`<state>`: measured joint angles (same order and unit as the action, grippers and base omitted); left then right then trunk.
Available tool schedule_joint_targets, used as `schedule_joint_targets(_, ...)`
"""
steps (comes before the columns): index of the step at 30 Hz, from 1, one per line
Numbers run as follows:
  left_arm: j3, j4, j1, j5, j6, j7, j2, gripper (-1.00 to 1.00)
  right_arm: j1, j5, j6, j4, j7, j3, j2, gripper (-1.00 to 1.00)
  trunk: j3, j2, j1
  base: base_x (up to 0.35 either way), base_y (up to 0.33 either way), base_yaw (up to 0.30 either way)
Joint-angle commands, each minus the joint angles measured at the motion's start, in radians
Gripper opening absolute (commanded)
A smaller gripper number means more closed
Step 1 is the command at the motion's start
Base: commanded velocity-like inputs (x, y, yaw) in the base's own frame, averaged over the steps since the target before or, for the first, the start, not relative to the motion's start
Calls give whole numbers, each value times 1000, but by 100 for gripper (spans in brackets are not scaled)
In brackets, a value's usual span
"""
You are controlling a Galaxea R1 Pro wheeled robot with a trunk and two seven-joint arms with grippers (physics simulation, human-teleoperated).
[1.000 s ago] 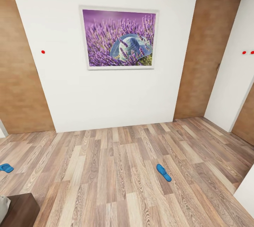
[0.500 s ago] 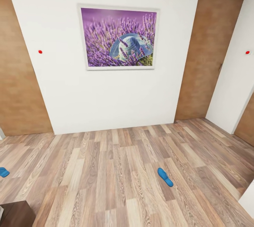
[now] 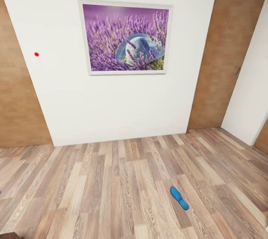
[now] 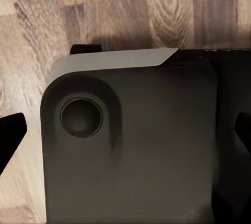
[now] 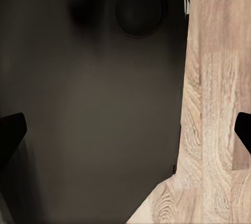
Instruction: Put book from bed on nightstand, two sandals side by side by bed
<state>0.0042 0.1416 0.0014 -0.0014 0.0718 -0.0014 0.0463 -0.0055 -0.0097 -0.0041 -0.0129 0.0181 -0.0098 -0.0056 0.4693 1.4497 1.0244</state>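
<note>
While I face the wall, one sandal [image 3: 179, 197] lies on the floor [image 3: 111, 179] near its front edge; both claws [image 4: 125, 135] [image 5: 125, 130] hang apart, empty. Rolling on blind could crush it.

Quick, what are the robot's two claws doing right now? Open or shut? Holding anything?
Left gripper: open, holding nothing, over the robot's dark base.
Right gripper: open, holding nothing, over the base and wood floor.

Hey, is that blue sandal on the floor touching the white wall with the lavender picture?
Apart. In the head view the sandal lies on the wood floor, with a wide stretch of bare planks between it and the wall.
</note>
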Motion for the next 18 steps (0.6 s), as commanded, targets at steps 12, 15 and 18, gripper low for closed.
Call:
schedule_joint_targets(12,0,1,0,-1,3,0,-2,100,-1,-1,-1,0,2,-1,-1,100,1,0,1,311,165,0)
schedule_joint_targets(15,0,1,0,-2,3,0,-2,100,-1,0,-2,0,2,-1,-2,100,1,0,1,293,196,0)
schedule_joint_targets(18,0,1,0,-2,2,0,-3,100,-1,0,-2,1,2,-1,-2,100,1,0,1,288,202,0)
